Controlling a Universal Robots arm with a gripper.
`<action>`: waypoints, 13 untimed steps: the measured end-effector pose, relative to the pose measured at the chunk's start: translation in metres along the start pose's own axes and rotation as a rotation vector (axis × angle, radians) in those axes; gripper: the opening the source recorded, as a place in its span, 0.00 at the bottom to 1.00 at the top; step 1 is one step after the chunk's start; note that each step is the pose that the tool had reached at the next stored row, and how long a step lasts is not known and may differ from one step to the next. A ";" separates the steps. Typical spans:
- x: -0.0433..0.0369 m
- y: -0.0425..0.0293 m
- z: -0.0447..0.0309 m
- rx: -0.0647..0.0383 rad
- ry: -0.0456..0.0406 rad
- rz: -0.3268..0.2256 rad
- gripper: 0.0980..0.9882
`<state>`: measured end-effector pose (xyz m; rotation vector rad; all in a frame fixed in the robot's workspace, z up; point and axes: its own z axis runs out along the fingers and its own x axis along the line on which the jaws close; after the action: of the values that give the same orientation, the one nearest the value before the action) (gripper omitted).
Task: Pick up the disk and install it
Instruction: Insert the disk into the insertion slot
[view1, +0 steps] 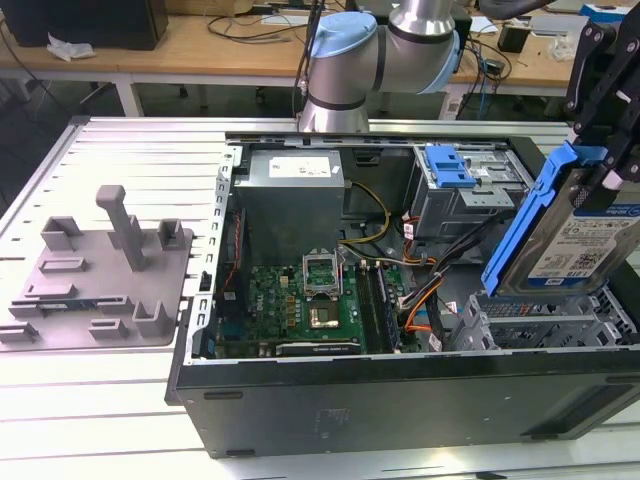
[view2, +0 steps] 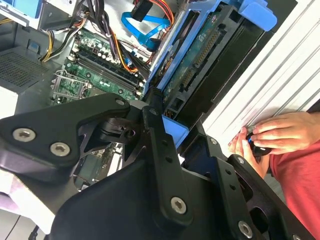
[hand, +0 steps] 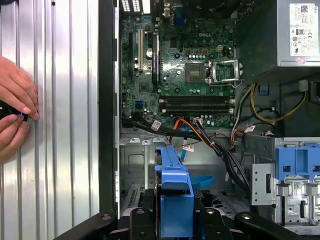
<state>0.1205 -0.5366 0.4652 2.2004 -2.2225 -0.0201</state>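
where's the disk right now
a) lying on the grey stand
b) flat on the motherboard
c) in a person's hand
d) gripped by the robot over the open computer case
d: the gripper is shut on the disk, holding it tilted over the drive cage at the exterior view's right end of the open computer case.
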 end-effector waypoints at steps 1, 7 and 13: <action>0.0003 0.0000 0.0004 0.000 -0.0001 -0.001 0.30; 0.0015 0.0000 0.0019 0.000 0.0000 -0.004 0.30; 0.0030 -0.0001 0.0037 0.000 -0.0002 -0.007 0.30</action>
<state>0.1205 -0.5397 0.4615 2.2083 -2.2149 -0.0204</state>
